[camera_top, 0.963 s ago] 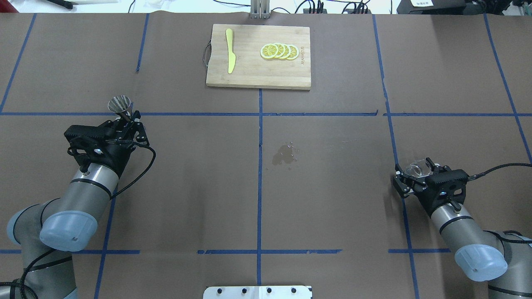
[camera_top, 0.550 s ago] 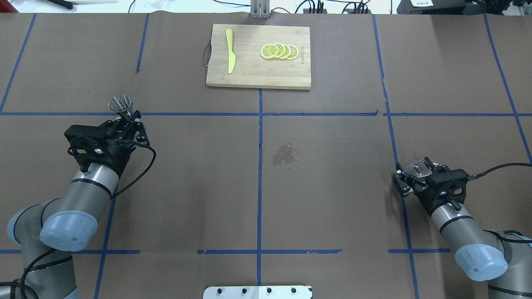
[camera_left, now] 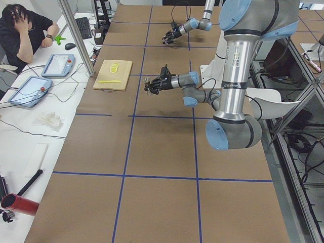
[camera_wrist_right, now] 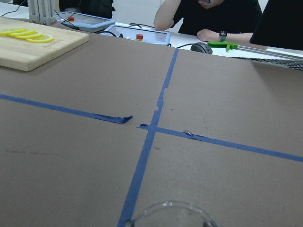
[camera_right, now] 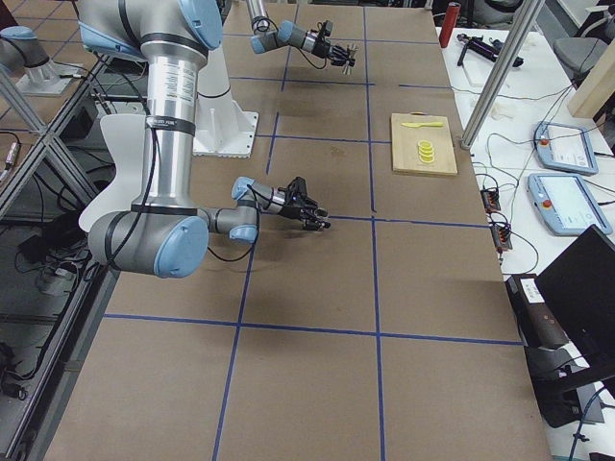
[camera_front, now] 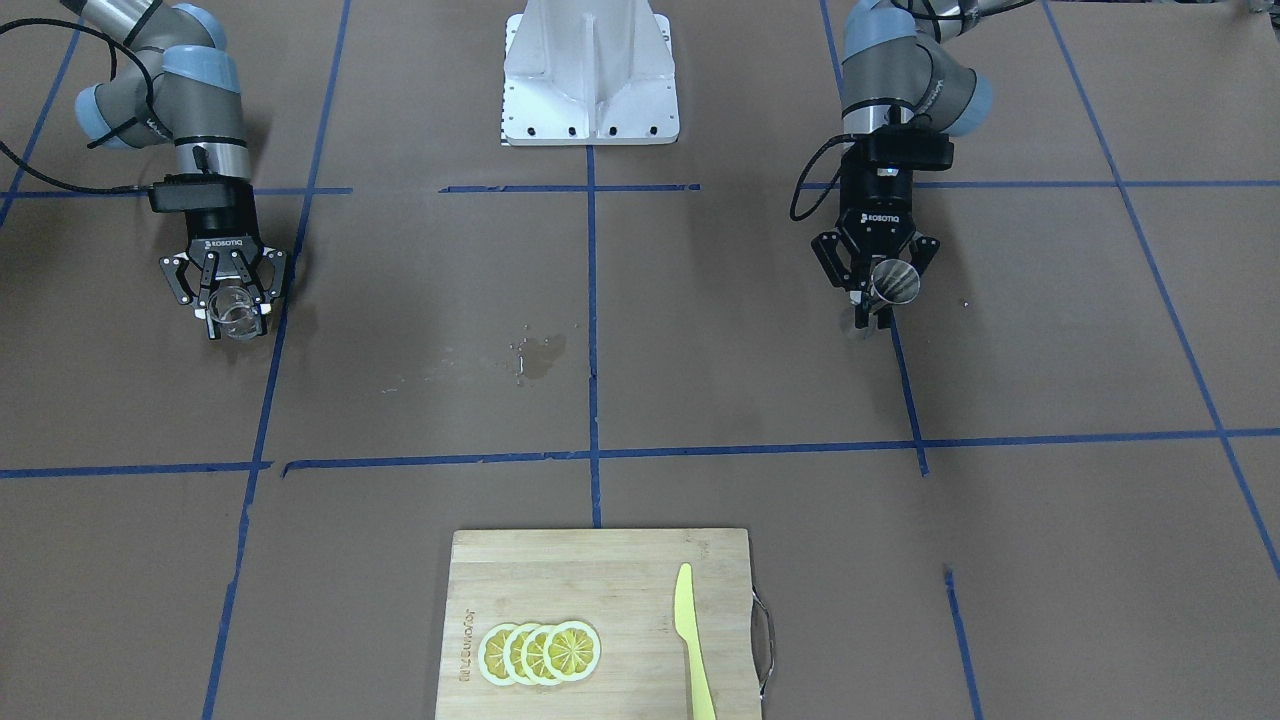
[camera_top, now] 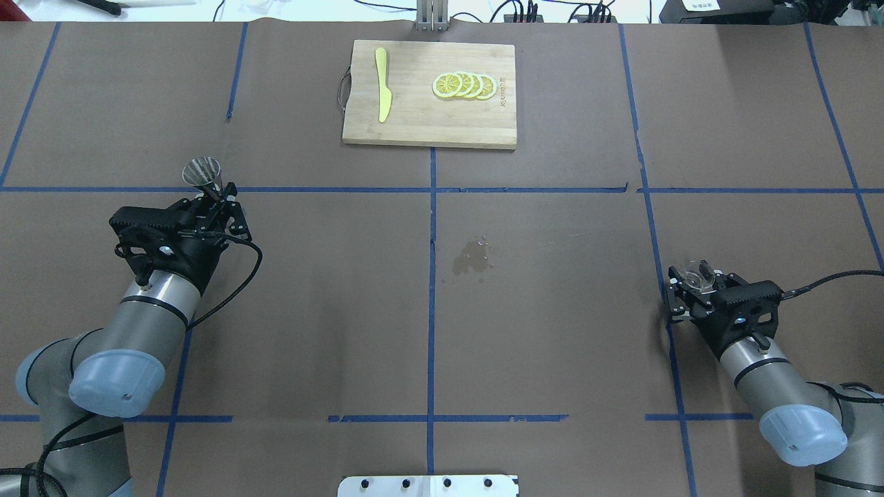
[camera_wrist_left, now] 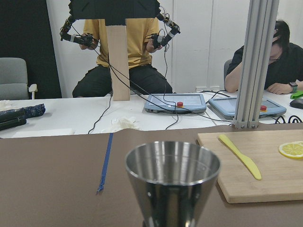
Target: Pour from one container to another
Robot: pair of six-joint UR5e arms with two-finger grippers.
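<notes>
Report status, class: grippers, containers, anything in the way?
Left gripper shut on steel jigger. Right gripper shut on glass cup. Containers far apart, no pour yet. Wet patch between them; cutting board at far edge.

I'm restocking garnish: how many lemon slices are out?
4. The lemon slices lie in one overlapping row on the cutting board, apart from the yellow knife near the board's other end. Since they overlap, another could hide underneath.

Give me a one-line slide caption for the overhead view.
Left gripper holds the jigger, right gripper the glass cup, wide apart, a wet spot between them.
</notes>
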